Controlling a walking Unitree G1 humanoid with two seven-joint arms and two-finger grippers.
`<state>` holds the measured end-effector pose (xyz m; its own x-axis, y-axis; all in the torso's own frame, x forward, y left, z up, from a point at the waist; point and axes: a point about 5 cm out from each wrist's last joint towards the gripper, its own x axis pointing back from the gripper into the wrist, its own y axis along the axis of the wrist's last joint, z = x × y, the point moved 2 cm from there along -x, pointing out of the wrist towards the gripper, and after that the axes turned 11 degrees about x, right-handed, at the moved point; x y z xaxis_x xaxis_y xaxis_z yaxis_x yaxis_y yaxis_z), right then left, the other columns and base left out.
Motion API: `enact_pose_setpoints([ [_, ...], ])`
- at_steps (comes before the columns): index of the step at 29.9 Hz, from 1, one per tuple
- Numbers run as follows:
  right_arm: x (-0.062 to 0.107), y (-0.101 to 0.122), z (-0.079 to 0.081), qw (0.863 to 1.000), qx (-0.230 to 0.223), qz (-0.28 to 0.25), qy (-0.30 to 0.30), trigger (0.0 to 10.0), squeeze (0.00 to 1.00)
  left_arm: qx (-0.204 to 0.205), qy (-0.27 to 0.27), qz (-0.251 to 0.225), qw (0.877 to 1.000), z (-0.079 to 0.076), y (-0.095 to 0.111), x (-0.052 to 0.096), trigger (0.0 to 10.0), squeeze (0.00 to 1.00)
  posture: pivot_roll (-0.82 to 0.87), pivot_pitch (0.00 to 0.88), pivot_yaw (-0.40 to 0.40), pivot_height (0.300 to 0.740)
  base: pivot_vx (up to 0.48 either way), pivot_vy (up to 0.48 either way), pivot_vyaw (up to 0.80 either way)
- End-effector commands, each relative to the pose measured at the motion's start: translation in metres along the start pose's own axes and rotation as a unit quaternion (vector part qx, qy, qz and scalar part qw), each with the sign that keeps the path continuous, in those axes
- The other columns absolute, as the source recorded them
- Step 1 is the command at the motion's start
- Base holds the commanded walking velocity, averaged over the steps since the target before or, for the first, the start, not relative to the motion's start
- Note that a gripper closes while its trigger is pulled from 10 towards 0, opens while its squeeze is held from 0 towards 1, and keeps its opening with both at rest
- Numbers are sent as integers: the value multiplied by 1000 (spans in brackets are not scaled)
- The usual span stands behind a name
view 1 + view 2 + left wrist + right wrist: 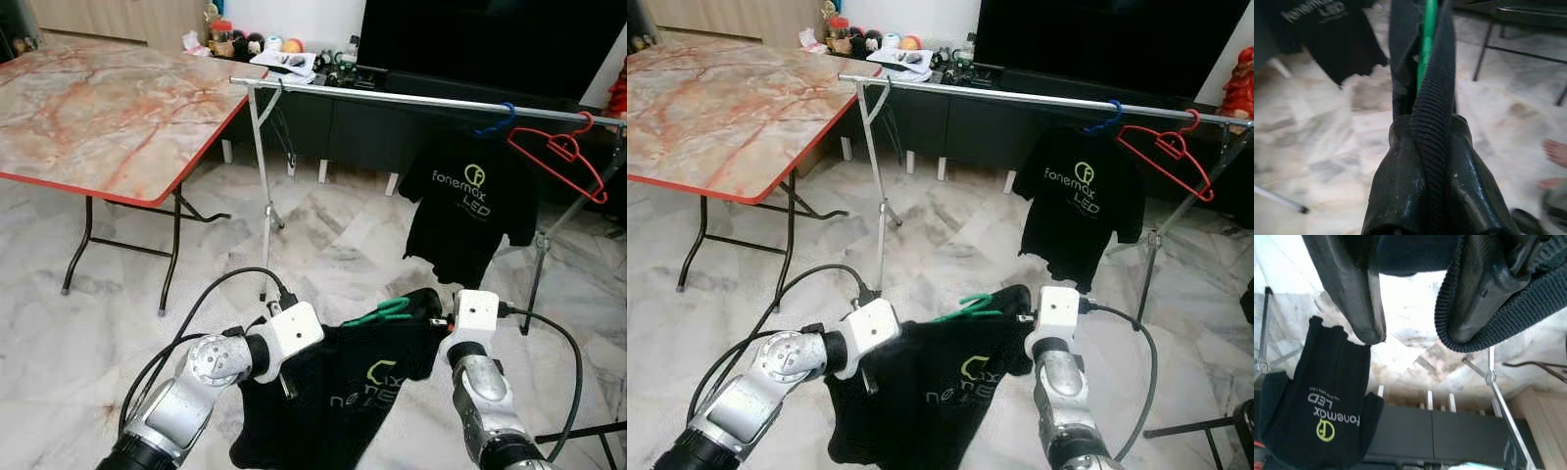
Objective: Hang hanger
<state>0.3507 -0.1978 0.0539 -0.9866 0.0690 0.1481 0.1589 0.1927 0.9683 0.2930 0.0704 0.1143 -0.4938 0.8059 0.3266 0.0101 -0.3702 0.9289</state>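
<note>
Green and stiff but light, the hanger [384,312] carries a soft black shirt [338,392] between both grippers, left gripper [1425,147] clamped on collar ribbing, right gripper [1415,308] parted with fabric over one finger, so I judge the hook the best hold.

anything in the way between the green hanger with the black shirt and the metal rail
Nothing visible does. The green plastic hanger, carrying a black t-shirt, sits low before the silver metal rail, whose stretch left of the hung black shirt is bare.
</note>
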Motion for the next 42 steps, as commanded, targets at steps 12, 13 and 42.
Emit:
enact_pose_setpoints([
  [12, -6, 28, 16, 980, 13, -43, 192, 10000, 714, -12, -50, -22, 998, -12, 15, 3, 10000, 0, 115, 73, -72, 740, 0, 0, 0],
  [13, -5, 27, 18, 975, 40, -37, 215, 10000, 161, -13, -43, -21, 999, -11, 15, 2, 10000, 0, 115, 73, -72, 740, 0, 0, 0],
  [42, -3, 43, -29, 912, 262, 37, 315, 10000, 0, -19, 83, 79, 993, 33, -21, 6, 10000, 0, 82, 91, -69, 740, 0, 0, 0],
])
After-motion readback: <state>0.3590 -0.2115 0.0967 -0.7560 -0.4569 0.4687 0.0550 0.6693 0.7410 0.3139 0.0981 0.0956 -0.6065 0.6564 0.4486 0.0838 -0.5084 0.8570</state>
